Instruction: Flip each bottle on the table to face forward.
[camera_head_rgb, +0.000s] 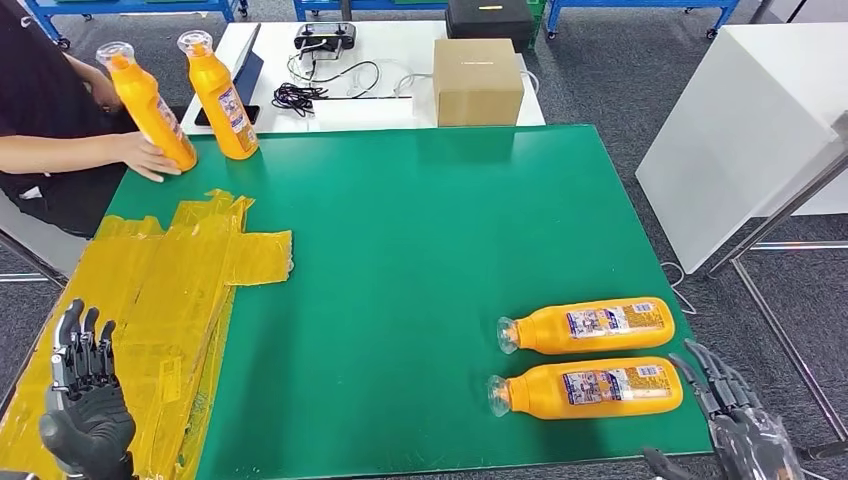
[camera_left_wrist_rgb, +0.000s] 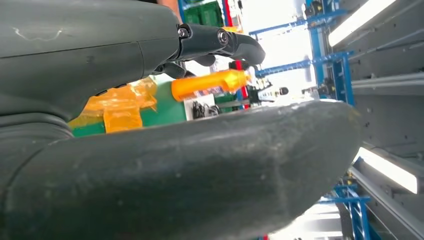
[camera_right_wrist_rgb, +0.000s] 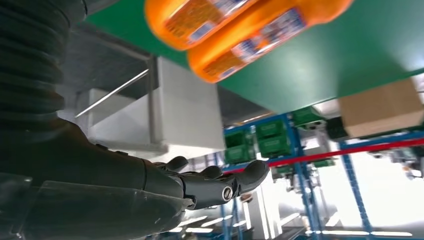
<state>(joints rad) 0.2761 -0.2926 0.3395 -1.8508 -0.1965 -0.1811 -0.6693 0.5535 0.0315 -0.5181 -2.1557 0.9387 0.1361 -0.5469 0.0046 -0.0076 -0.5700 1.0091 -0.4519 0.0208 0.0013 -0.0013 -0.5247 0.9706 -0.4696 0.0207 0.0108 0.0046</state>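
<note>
Bottles first: two orange ones lie on their sides near the right front corner of the green counter (camera_head_rgb: 420, 230), side by side and just about touching, caps pointing left, labels up. That's the near bottle (camera_head_rgb: 588, 388) and the far bottle (camera_head_rgb: 590, 326). Two more stand upright at the far left edge, a left upright bottle (camera_head_rgb: 150, 105) with a person's hand (camera_head_rgb: 148, 157) on its base, and a right upright bottle (camera_head_rgb: 224, 98) just beside it. The left hand (camera_head_rgb: 85, 400) sits off the front left corner over the yellow tape patch (camera_head_rgb: 180, 280), fingers straight and apart, holding nothing. The right hand (camera_head_rgb: 735, 420) is well above and to the right of the near bottle's base, fingers spread, empty too. A cardboard box (camera_head_rgb: 478, 80) sits on the white table behind.
</note>
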